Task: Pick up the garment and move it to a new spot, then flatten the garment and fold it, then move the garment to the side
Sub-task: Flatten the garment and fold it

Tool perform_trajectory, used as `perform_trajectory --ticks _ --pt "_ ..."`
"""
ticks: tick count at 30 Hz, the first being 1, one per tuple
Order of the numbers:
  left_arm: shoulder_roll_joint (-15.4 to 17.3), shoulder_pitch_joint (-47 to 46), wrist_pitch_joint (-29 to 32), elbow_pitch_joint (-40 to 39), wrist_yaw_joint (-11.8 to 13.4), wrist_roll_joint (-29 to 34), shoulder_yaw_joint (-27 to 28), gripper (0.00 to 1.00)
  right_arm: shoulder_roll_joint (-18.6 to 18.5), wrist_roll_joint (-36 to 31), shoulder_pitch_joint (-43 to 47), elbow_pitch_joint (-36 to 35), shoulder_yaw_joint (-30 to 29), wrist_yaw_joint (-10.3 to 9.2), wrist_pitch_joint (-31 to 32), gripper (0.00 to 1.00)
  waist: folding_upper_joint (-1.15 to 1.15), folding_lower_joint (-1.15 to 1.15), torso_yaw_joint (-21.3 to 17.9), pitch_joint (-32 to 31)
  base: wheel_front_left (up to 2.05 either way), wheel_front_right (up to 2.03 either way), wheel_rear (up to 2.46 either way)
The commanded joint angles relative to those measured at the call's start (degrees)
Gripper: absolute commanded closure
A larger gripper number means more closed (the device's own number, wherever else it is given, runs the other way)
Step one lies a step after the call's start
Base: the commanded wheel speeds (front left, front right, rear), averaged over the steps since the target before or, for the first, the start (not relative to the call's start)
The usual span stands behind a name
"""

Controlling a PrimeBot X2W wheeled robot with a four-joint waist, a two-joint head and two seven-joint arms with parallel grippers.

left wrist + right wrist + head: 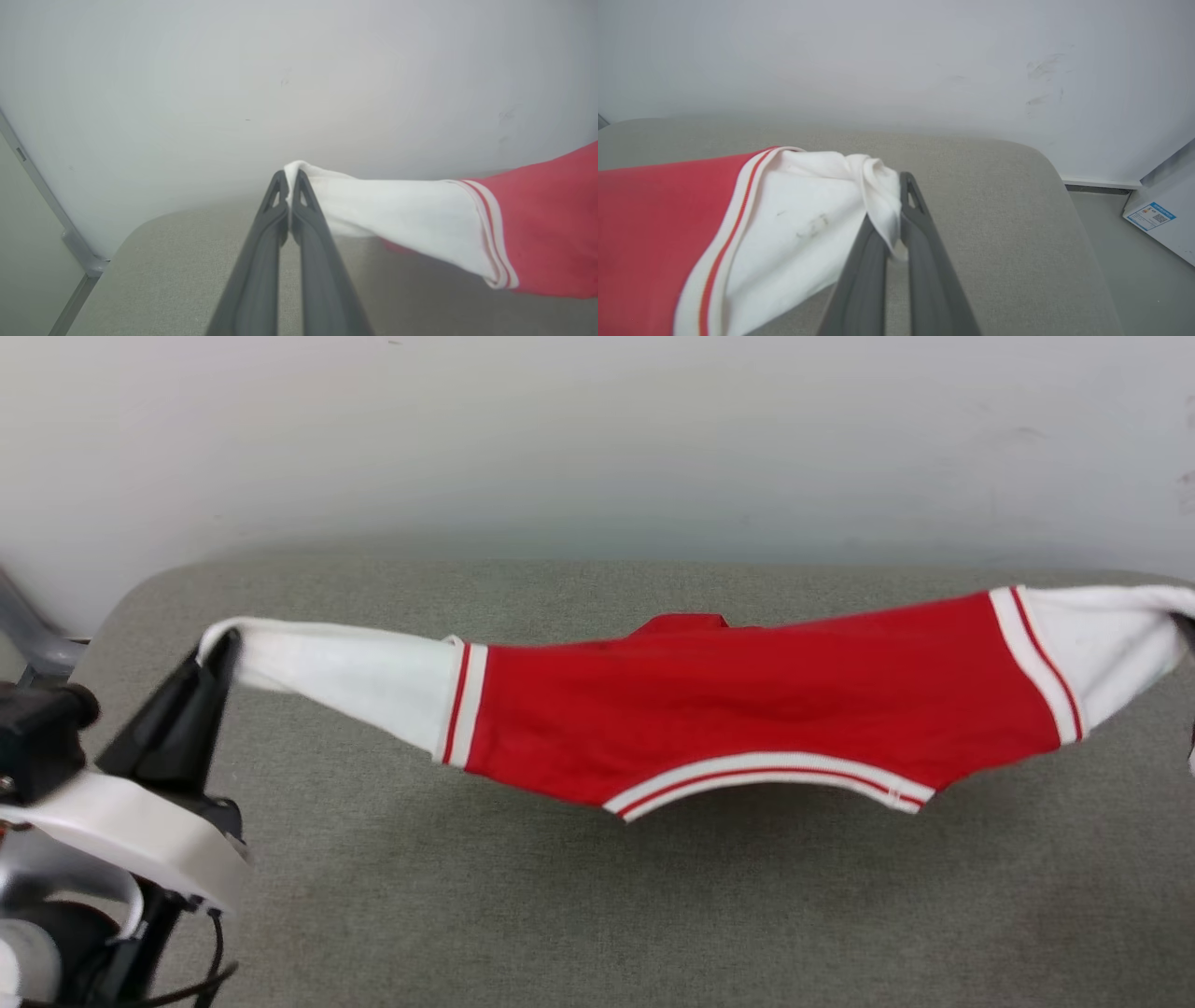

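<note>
Head view shows the grey tabletop point(597, 915) running back to a pale wall, with the garment point(747, 709) strung across it in the air, sagging in the middle and casting a shadow below. Each white sleeve is drawn out to one side. The left pincer point(290, 179) is clamped on the tip of one sleeve, and the right pincer point(896, 210) is clamped on the bunched end of the other. This looks like the lift-and-carry step, before any flattening. The next move probably calls for both arms travelling together, keeping the cloth taut, then lowering evenly so that the red body lands smooth.
</note>
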Motion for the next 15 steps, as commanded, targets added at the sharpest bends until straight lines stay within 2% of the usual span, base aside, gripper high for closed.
perform_trajectory --ticks 1,8,15 --pt "1.1 -2.1 0.1 -0.9 -0.4 -0.4 1.3 1.00 -0.7 0.5 -3.1 -0.6 -0.1 -0.04 0.4 1.00 0.00 0.00 -0.5 -0.3 0.00 0.00 0.00" --pt "3.5 -10.2 0.9 -3.2 -1.4 -3.2 6.0 1.00 -0.3 1.3 -13.9 -1.0 -0.2 -0.04 1.3 1.00 0.00 0.00 -2.1 0.3 0.00 0.00 0.00" --pt "5.9 -17.8 1.3 -1.7 -2.5 -4.0 8.4 1.00 0.2 0.9 -21.7 0.3 0.6 -0.04 2.2 1.00 0.00 0.00 -3.0 3.1 0.00 0.00 0.00"
